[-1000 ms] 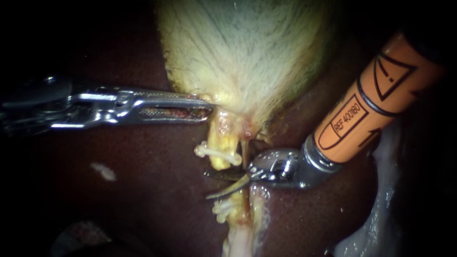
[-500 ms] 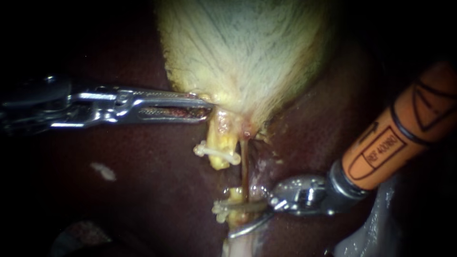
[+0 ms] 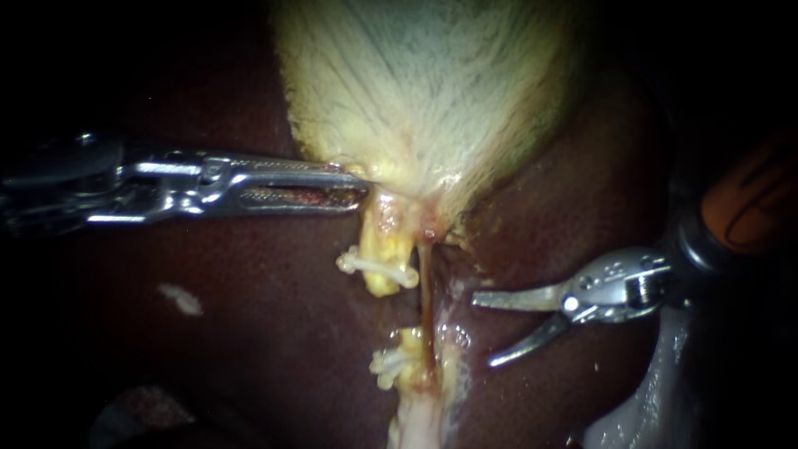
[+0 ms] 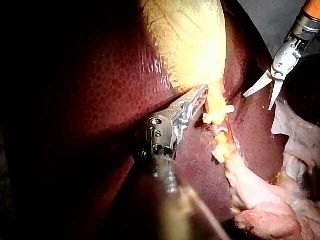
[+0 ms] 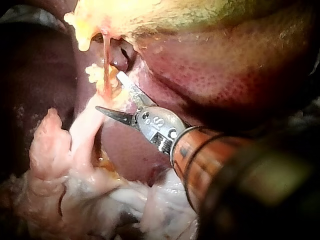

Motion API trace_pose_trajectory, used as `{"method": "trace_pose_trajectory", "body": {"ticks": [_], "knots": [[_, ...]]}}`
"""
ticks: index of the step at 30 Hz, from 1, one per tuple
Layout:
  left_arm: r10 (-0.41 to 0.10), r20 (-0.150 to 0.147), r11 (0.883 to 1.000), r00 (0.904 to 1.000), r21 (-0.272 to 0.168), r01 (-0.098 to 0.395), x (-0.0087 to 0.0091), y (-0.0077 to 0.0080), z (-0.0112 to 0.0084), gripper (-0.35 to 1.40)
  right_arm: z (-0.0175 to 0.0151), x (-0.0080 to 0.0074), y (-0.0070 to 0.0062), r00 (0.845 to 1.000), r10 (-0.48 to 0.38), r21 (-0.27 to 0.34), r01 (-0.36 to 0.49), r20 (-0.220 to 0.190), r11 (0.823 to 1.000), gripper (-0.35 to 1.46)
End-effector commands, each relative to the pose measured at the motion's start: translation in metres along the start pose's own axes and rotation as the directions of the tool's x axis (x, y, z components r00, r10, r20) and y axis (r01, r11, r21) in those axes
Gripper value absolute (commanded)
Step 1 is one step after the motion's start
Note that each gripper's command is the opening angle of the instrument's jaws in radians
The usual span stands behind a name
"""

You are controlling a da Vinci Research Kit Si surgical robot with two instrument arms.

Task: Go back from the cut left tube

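Left tube (image 3: 384, 249): cut through. The upper part hangs just below the gallbladder (image 3: 432, 91) with a white clip (image 3: 378, 268) across it. The lower end (image 3: 409, 341), clipped too, lies on the liver (image 3: 249, 349), and a gap shows between the two ends.
Thin strand (image 3: 426, 299): uncut, just beside the gap on the right instrument's side. It runs from the gallbladder down past the lower end.
Right instrument (image 3: 484, 330): blades spread wide with nothing between them. The tips point towards the tube but stand clear of it and of the strand.
Left instrument (image 3: 332, 194): jaws closed on the gallbladder's lower edge, just above the cut tube.
Done: the tube is parted and the blades are off it — most of the retreat looks made.
Left: by my judgement only a little — some more clearance out towards the right side. With the blades open, the strand is the thing to keep away from.
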Motion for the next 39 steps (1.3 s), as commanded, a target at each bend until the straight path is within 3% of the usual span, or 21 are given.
{"method": "trace_pose_trajectory", "body": {"ticks": [1,8,17,24,31,39], "knots": [[0.0,0.0,1.0,1.0,0.0,0.0,0.0,0.0,0.0,-0.35,-0.0003,0.0,0.0003,1.0,-0.015,-0.007,0.015,0.007,1.0,1.43],[-0.001,0.0,1.0,1.0,-0.001,0.001,0.0,-0.0001,0.0,-0.35,-0.0015,-0.0002,0.0013,0.998,-0.06,-0.044,0.061,0.024,0.997,1.43],[0.003,0.001,1.0,1.0,-0.005,-0.003,0.0005,-0.0002,0.0007,-0.35,-0.0014,-0.0002,0.0014,0.997,-0.074,-0.067,0.076,0.037,0.995,1.43],[0.016,0.005,1.0,0.9999,-0.003,-0.016,0.0025,-0.0008,0.0026,-0.35,-0.0015,-0.0003,0.0014,0.997,-0.074,-0.066,0.077,0.037,0.995,1.43],[0.029,-0.014,1.0,0.9995,0.005,-0.029,0.0044,-0.0016,0.0047,-0.35,-0.0016,-0.0004,0.0014,0.996,-0.08,-0.066,0.083,0.037,0.994,1.43],[0.029,-0.014,1.0,0.9995,0.006,-0.029,0.0042,-0.0021,0.0051,-0.35,-0.0016,-0.0004,0.0014,0.996,-0.08,-0.066,0.083,0.037,0.994,1.43]]}}
